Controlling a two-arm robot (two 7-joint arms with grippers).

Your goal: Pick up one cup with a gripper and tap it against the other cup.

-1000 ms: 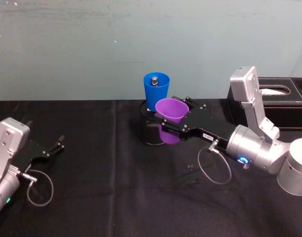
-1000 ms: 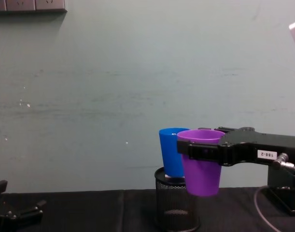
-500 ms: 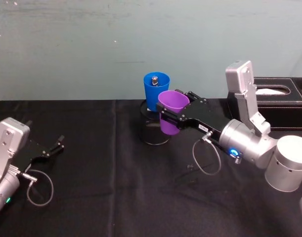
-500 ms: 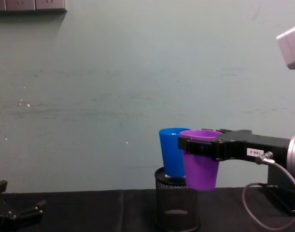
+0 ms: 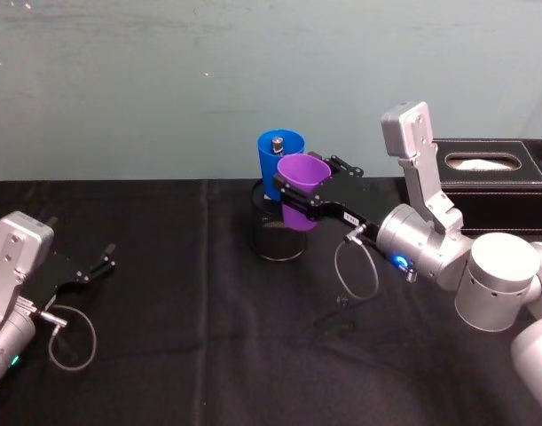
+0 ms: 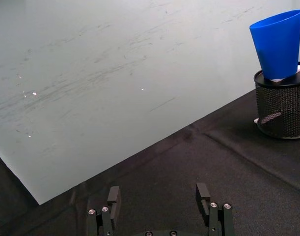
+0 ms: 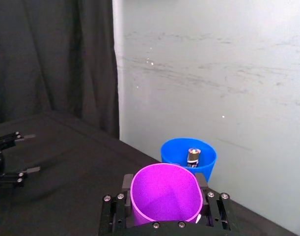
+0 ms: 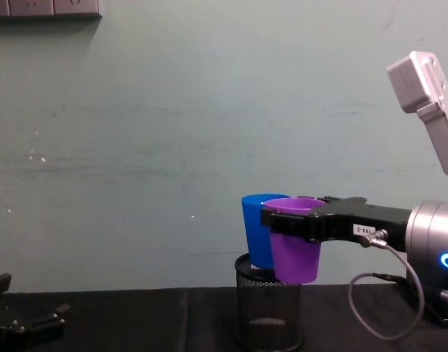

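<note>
Nearly done: right tool (image 5: 303,182) clamps the raised purple cup (image 8: 293,260) beside, perhaps touching, the blue cup (image 5: 275,164) just ahead; left tool (image 6: 157,194) idles, spread.

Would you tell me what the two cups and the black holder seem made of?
Purple cup, in the right gripper, and blue cup: likely plastic, smooth, even saturated colour, thin rims. Black holder: apparently wire mesh, see-through grid; probably metal.

Right side of blue cup (image 8: 254,231) hidden behind purple cup (image 8: 293,253), contact between them impossible to tell, white label (image 8: 361,230) digits too small to read, left hand (image 6: 158,189) cut off by picture's edge
</note>
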